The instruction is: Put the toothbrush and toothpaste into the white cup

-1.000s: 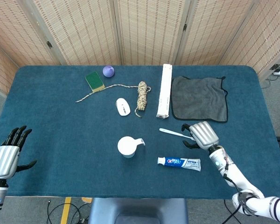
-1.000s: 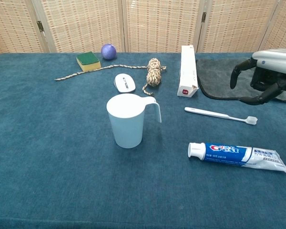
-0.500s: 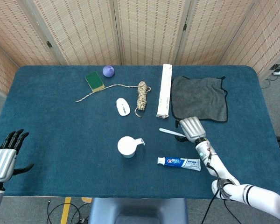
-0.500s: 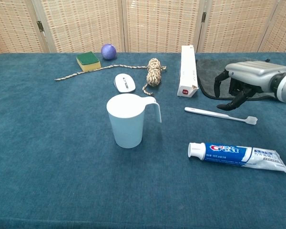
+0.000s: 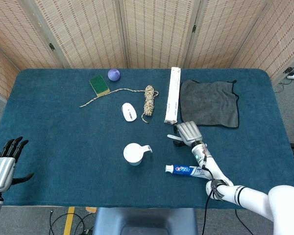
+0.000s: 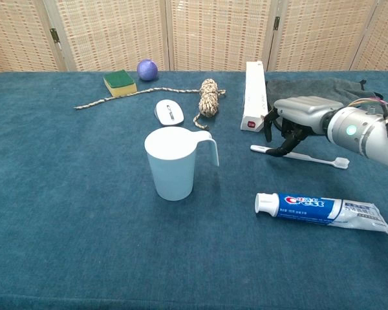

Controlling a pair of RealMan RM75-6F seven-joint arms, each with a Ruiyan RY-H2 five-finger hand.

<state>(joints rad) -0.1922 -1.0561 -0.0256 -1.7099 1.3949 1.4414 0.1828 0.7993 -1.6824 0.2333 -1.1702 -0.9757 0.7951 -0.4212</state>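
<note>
The toothpaste tube (image 6: pixel 322 211) carries the brand name "Crest" in white letters on its blue band, clearest in the chest view. Smaller print runs along the tube's silver part, too small to read. The long white box (image 6: pixel 253 95) has a small red mark on its near end, and that cannot be read either.

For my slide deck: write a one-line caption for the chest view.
Right hand reaches down over the toothbrush, with the toothpaste and white cup waiting on the blue table.
</note>
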